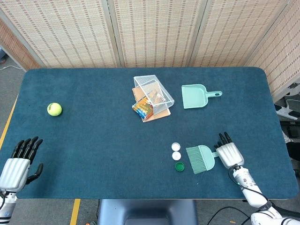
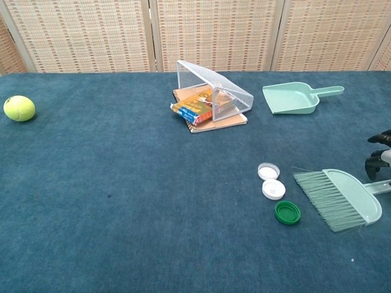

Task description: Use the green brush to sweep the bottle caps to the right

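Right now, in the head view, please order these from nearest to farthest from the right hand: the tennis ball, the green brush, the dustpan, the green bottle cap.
1. green brush, directly left of the right hand
2. green bottle cap, just past the bristles, further left
3. dustpan, toward the table's far side
4. tennis ball, far across the table on the left

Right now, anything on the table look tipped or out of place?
Yes: the wire basket is tipped on its side, resting over a small stack of books behind the work area. The brush, the three bottle caps and the dustpan lie flat and look normal.
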Robot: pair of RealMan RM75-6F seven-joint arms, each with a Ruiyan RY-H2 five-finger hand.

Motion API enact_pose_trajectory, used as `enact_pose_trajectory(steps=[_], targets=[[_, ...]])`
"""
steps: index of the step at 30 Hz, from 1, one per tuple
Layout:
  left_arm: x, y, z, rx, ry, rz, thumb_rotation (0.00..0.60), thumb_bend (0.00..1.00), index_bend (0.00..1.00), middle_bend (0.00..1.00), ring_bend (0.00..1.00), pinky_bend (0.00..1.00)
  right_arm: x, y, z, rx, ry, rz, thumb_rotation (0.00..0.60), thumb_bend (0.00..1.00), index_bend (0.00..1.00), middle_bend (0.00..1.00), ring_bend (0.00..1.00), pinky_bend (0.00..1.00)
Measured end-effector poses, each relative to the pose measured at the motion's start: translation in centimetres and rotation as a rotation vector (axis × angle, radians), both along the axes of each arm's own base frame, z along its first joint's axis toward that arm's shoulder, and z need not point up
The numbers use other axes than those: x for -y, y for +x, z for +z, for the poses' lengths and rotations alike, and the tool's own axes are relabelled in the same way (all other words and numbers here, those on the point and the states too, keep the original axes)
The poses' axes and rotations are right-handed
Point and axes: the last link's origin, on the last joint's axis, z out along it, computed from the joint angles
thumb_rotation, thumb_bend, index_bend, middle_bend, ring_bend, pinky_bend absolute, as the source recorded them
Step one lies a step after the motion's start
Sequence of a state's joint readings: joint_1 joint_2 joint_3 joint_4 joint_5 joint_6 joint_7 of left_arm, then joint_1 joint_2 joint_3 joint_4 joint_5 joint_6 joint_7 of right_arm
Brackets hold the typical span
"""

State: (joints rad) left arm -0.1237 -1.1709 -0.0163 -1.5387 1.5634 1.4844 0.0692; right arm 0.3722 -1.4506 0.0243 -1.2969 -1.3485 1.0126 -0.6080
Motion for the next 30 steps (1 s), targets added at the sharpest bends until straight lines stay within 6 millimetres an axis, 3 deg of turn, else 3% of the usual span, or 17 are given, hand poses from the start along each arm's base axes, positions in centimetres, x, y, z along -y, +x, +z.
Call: enact_pose_trajectory(steps=[12,20,30], targets=[[0.00,-0.21,0.23,0.003,0.004,0.012,0.600,0.43,0.00,0.00,0.00,0.05,-0.02,0.12,-0.69,0.011,-0.003,-0.005,0.600,0.27,0.46,0.37,0.09,0.00],[0.26,-0.41,0.27,0.004,0.000,0.009,0.600,0.43,0.00,0.00,0.00,0.05,-0.16,0.44,-0.72,0.028,-0.031,0.023,0.600,0.28,0.64,0.49,0.22,0.00],[0.16,-0.44,0.57,0.006,0.004,0.006,0.600,0.43,0.00,0.00,0.00,0.05,-0.18,0.39,-1.03,0.034,-0.059,0.029,0.600,0.43,0.78,0.62,0.34,0.00]])
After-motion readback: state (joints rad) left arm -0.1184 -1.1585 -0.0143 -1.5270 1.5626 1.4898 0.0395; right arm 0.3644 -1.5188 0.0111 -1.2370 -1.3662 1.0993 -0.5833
